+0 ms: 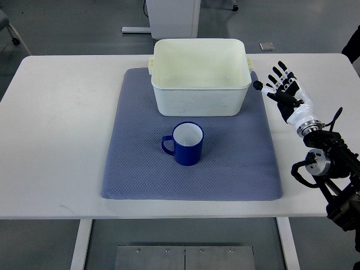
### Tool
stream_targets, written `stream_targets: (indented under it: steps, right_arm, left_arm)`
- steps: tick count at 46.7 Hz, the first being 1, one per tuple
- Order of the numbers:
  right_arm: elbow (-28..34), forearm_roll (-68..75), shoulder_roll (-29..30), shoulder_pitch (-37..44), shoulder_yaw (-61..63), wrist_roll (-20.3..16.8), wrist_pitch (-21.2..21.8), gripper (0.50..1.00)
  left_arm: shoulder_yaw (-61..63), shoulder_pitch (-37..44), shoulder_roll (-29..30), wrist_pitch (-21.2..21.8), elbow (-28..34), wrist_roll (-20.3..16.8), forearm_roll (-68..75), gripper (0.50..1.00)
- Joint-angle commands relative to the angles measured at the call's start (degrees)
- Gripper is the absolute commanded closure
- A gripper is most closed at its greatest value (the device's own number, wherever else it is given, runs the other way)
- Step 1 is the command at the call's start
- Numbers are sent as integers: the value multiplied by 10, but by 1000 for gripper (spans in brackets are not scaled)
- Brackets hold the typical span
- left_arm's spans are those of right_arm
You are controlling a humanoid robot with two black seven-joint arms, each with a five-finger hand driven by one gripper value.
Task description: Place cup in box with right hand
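Note:
A blue cup (187,143) with a white inside stands upright on the grey-blue mat (135,169), its handle pointing left. Just behind it sits the white box (201,100), with nothing inside. My right hand (281,84) hovers to the right of the box, past the mat's right edge, fingers spread and holding nothing. It is well apart from the cup, up and to the right of it. The left arm does not show.
The mat lies on a white table (56,140). A white cabinet base (171,17) stands on the floor behind the table. A chair wheel (14,39) shows at the top left.

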Motion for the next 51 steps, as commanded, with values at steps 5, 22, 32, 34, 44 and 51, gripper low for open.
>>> stream_targets:
  steps: [5, 22, 32, 34, 44, 51]
  right_arm:
    - [0, 0, -1, 0, -2, 1, 1, 500]
    - [-4, 0, 0, 0, -4, 47, 0, 500]
    - [-4, 0, 1, 1, -4, 53, 1, 500]
    - [-4, 1, 1, 3, -5, 52, 1, 500]
    - [-4, 4, -2, 10, -29, 50, 7, 500]
    - [-5, 19, -4, 10, -30, 47, 10, 500]
  left_arm:
    - [0, 0, 0, 0, 0, -1, 0, 500]
    - [-2, 0, 0, 0, 0, 0, 0, 500]
    - [-2, 0, 0, 0, 1, 0, 0, 500]
    - [0, 0, 0, 0, 1, -1, 0, 500]
    - [0, 0, 0, 0, 0, 0, 0, 500]
    - [-2, 0, 0, 0, 0, 0, 0, 500]
